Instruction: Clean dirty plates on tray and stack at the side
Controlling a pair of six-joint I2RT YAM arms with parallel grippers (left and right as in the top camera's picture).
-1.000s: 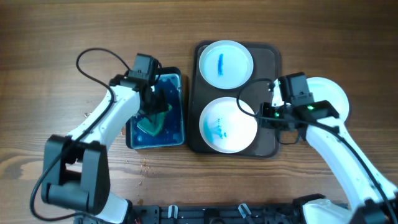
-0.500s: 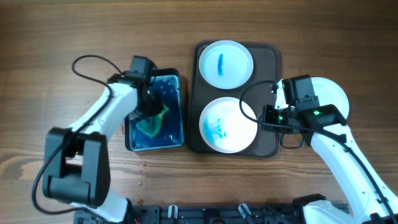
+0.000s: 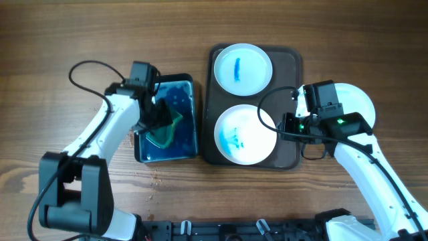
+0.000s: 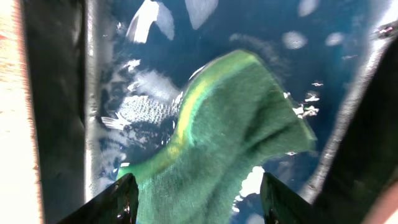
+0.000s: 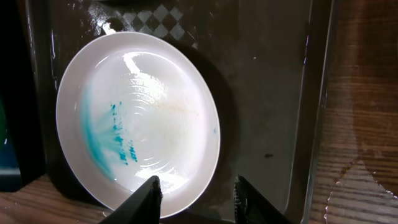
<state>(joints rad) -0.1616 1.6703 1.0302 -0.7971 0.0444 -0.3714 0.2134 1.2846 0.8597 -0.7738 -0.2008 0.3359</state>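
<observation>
Left wrist view: the left end effector [image 4: 199, 200] has its two dark fingertips cut off at the bottom edge. The gap between them is filled by the green sponge [image 4: 230, 143], which it has not yet clamped. The sponge is bent, with a yellowish edge running up its left side. Around it is foamy water in the blue tub [image 4: 93, 93], whose walls blur into dark bands at both sides. From overhead, the left end effector [image 3: 160, 120] sits low in the blue tub [image 3: 190, 90] and covers much of the green sponge [image 3: 164, 134]. That view cannot show the gap itself.

The right end effector [image 5: 196, 193] stands moderately wide with nothing between its fingers, and only their tips show. It hangs over the near rim of the smeared plate [image 5: 143, 118], which carries turquoise smears on its left half. That plate lies in the dark tray [image 5: 267, 93], whose wet floor shows a checkered texture at the top. A damp outline marks the worktop [image 5: 367, 93] beyond the rim.

Overhead alone shows the right end effector [image 3: 289, 124] at the right edge of the smeared plate [image 3: 245, 134]. The streaked plate [image 3: 242, 69] lies farther back in the tray [image 3: 289, 67], bearing one blue streak. A white plate [image 3: 358, 100] rests on the worktop [image 3: 67, 40] right of the tray, partly hidden by the right arm [image 3: 361, 154].
</observation>
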